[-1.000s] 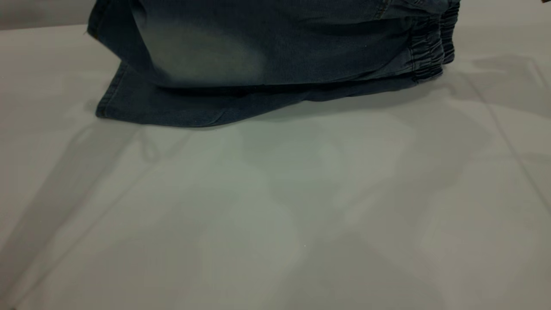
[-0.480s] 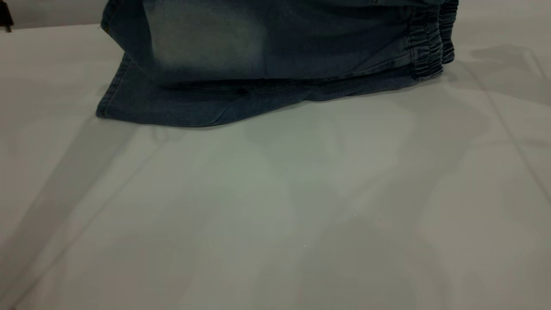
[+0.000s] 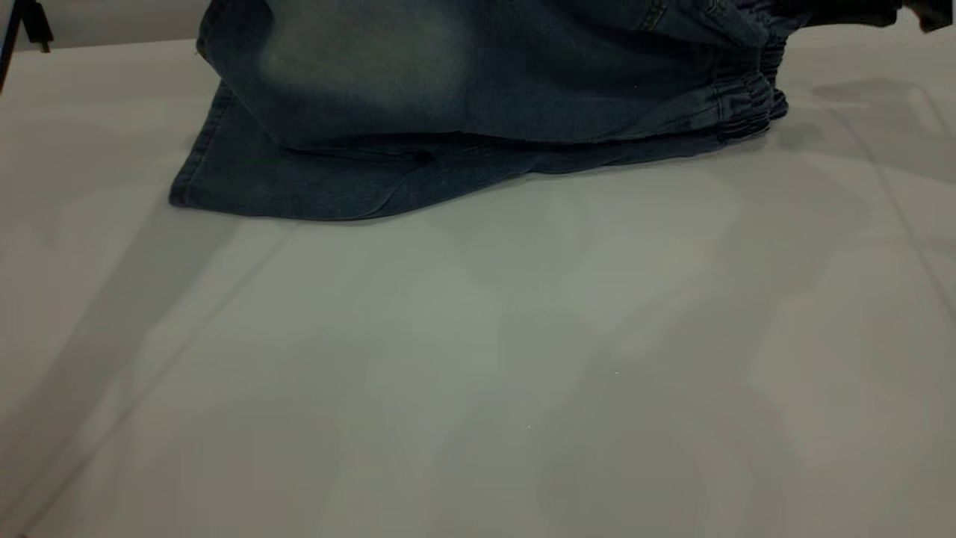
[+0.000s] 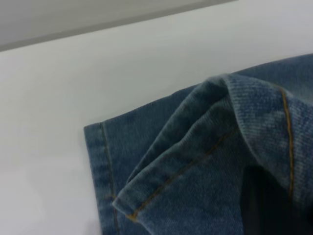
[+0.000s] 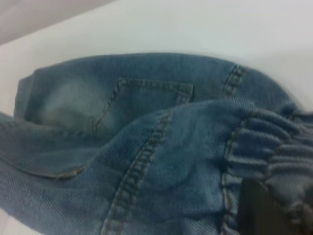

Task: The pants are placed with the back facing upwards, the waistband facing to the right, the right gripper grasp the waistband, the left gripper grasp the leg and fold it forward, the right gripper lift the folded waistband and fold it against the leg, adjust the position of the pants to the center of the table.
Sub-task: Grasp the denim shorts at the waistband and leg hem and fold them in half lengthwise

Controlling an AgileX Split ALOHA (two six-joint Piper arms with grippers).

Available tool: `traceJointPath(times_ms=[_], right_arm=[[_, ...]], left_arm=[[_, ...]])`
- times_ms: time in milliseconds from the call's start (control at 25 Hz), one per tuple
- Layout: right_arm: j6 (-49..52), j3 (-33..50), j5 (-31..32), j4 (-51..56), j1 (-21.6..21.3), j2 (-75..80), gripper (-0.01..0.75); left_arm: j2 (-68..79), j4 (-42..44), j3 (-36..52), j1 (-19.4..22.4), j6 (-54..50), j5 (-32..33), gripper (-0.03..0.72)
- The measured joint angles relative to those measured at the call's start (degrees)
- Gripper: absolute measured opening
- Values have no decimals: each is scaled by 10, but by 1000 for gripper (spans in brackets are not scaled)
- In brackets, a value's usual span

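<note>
Exterior view: the pants [image 3: 478,112] – folded – lie on the table [image 3: 478,359].

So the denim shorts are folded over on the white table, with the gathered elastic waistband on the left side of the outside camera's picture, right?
Not quite. The shorts do lie folded on the white table, but the exterior view shows the gathered waistband at the picture's right; the stitched leg hem is on the left.

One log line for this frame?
phase: fold forward underway | pants: upper layer raised over lower, on table | right hand: at waistband | left hand: at leg hem
</note>
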Motion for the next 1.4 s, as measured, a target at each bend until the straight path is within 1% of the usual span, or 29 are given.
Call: traceJointPath(times_ms=[360, 520, 640, 880, 1000, 1160, 1280, 1360, 1400], right_arm=[[-2, 0, -10, 4, 0, 0, 59], [-2, 0, -11, 5, 0, 0, 80], [-2, 0, -11, 6, 0, 0, 136], [-1, 0, -11, 6, 0, 0, 377], [2, 0, -11, 7, 0, 0, 458], [2, 0, -11, 8, 0, 0, 487], [2, 0, -10, 8, 0, 0, 489], [2, 0, -10, 8, 0, 0, 489], [2, 0, -10, 8, 0, 0, 489]], left_arm=[[38, -1, -18, 11, -6, 1, 81], [39, 0, -18, 12, -6, 3, 81], [39, 0, -18, 12, -6, 5, 81], [39, 0, -18, 12, -5, 10, 81], [39, 0, -18, 12, -5, 9, 81], [39, 1, -18, 12, -5, 7, 81], [39, 11, -17, 12, -5, -1, 104], [39, 20, -16, 12, -5, 0, 162], [39, 20, -16, 12, -5, 2, 206]])
